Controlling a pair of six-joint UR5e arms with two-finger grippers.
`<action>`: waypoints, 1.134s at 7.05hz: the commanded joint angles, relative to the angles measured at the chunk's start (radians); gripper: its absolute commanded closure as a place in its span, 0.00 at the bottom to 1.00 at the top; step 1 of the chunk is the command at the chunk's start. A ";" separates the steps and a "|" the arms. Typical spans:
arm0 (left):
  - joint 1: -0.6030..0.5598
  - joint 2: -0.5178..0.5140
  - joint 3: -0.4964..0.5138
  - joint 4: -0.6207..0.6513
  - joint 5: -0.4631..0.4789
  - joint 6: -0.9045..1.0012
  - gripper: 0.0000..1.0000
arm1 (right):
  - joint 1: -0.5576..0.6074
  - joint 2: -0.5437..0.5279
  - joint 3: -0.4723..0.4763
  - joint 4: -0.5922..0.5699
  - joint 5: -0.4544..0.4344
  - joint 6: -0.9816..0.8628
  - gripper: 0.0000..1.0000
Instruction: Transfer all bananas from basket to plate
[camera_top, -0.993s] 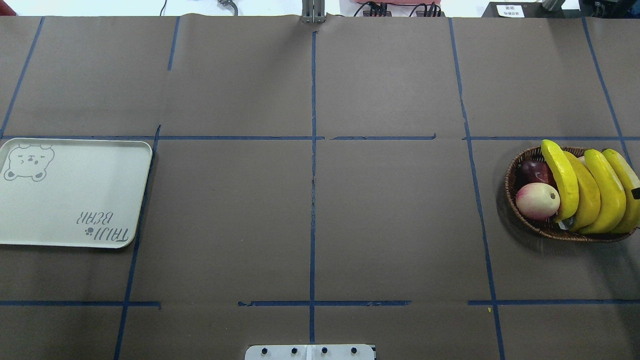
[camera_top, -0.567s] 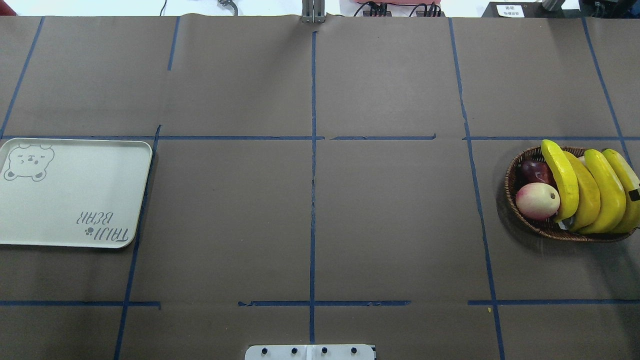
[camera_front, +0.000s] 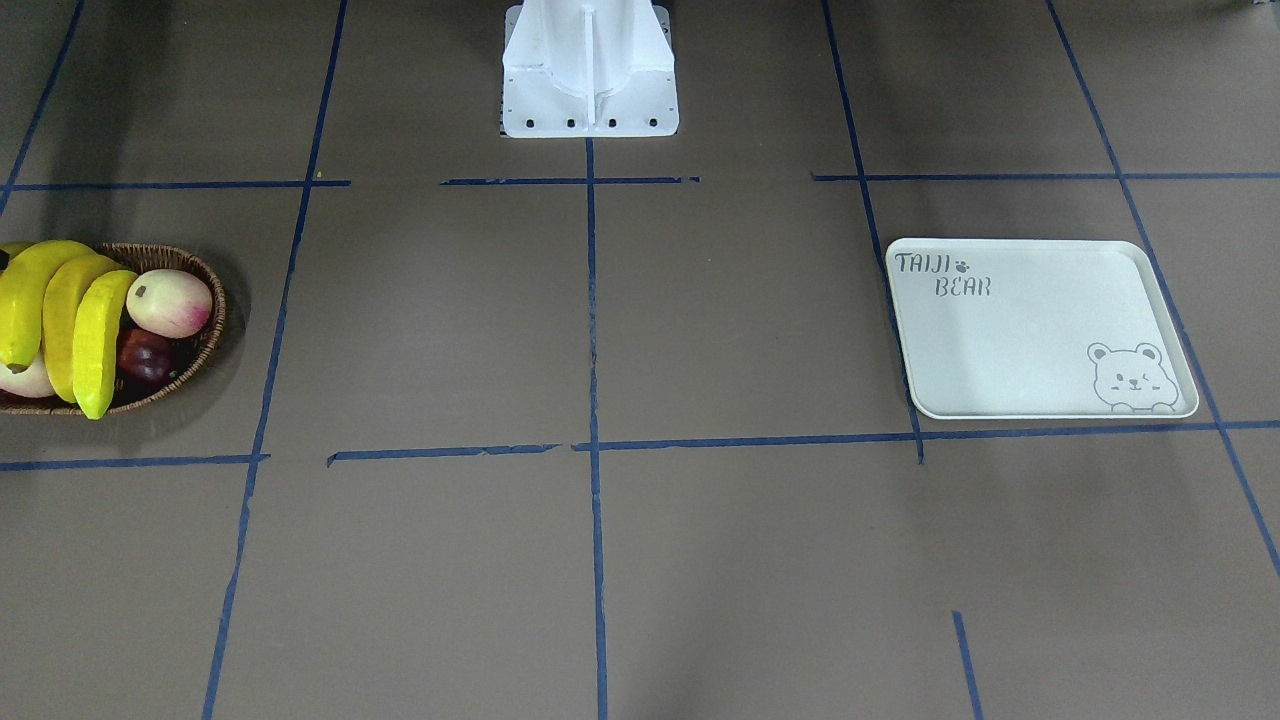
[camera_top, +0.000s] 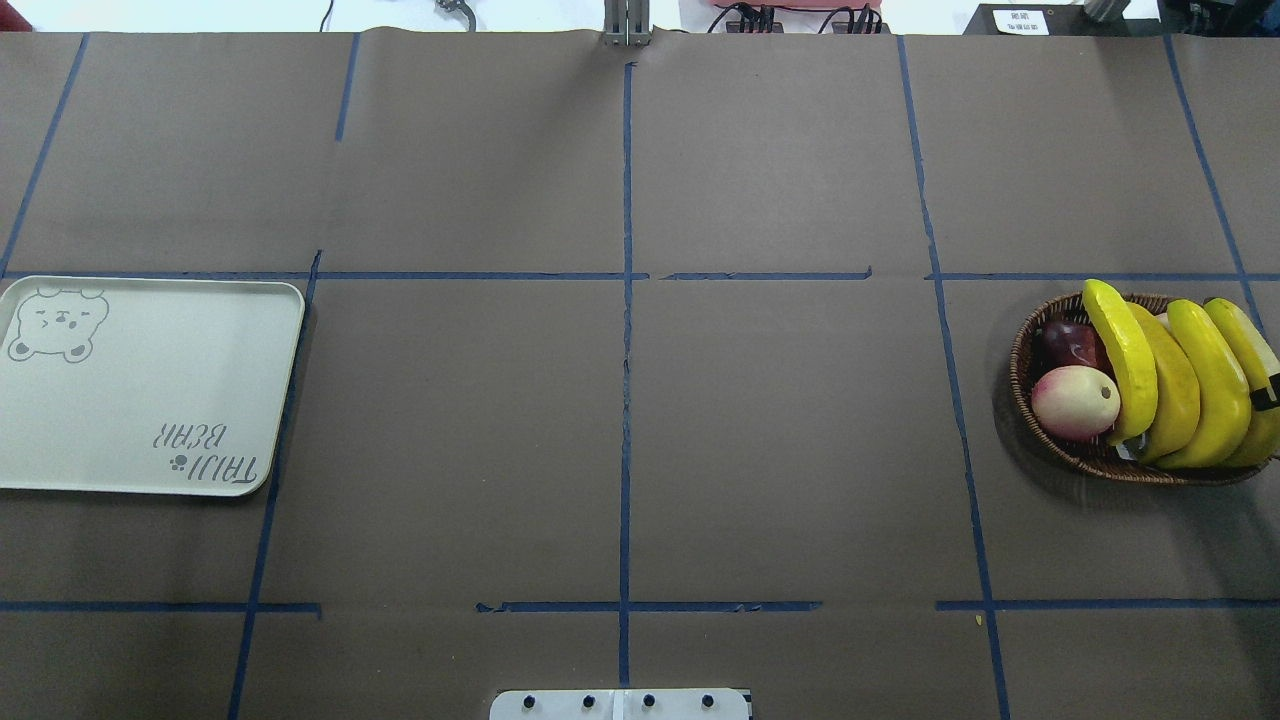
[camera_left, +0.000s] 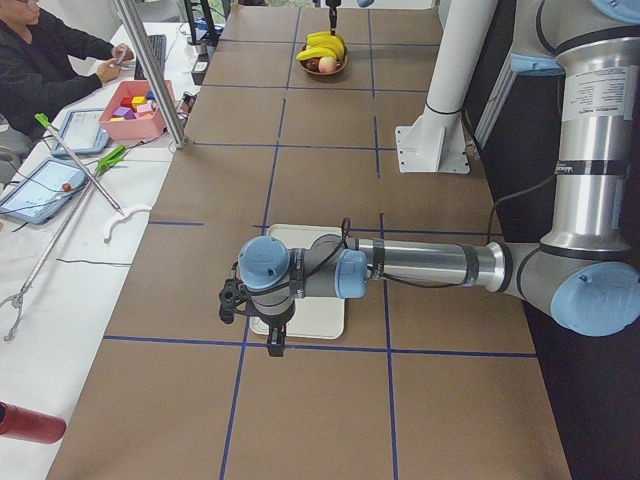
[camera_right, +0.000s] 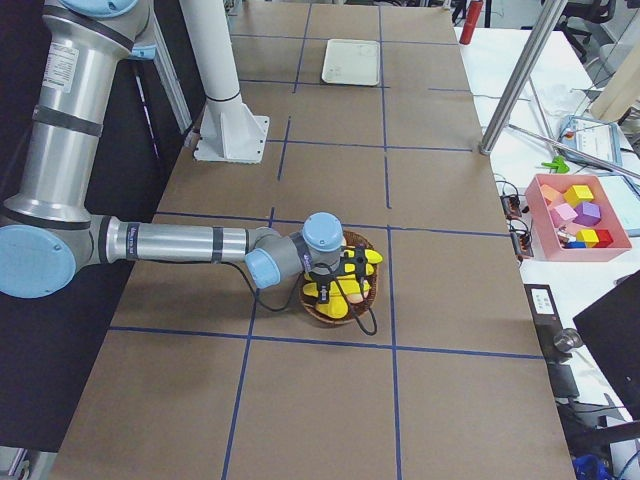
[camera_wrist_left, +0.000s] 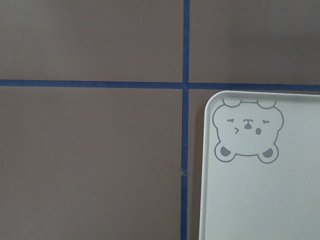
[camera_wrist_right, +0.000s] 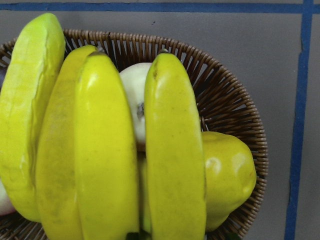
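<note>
Right gripper (camera_right: 345, 275): hung low over the fruit at the table's right end; the jaws are partly open, and nothing is seen to be held.
Bananas (camera_top: 1170, 380): all four are laid side by side across the basket (camera_top: 1016, 372), on top of the other fruit.
Other fruit: a peach (camera_top: 1075, 402) and a dark red fruit (camera_top: 1070, 343) are tucked beside the bananas; a yellow pear-like fruit (camera_wrist_right: 227, 175) is wedged under them.
Plate (camera_top: 150, 400): set well apart at the opposite end, with no banana on it.
Left gripper (camera_left: 274, 340): poised above the plate's bear-face corner; it is wide open.
Step in hand: the first pick is judged to be under approach, with nothing yet transferred.
Next move: a descent onto one banana, probably an outer one, is called for, and then a firm grasp across its width.
</note>
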 joint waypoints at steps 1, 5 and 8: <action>0.000 0.000 0.000 0.000 0.001 -0.001 0.00 | -0.004 0.000 -0.003 -0.001 0.000 0.000 0.34; 0.000 -0.002 0.000 0.000 0.001 -0.001 0.00 | -0.004 0.002 -0.019 0.000 -0.002 -0.002 0.52; 0.000 -0.002 0.000 0.000 0.001 -0.001 0.00 | -0.002 0.015 -0.016 0.000 0.003 -0.002 0.86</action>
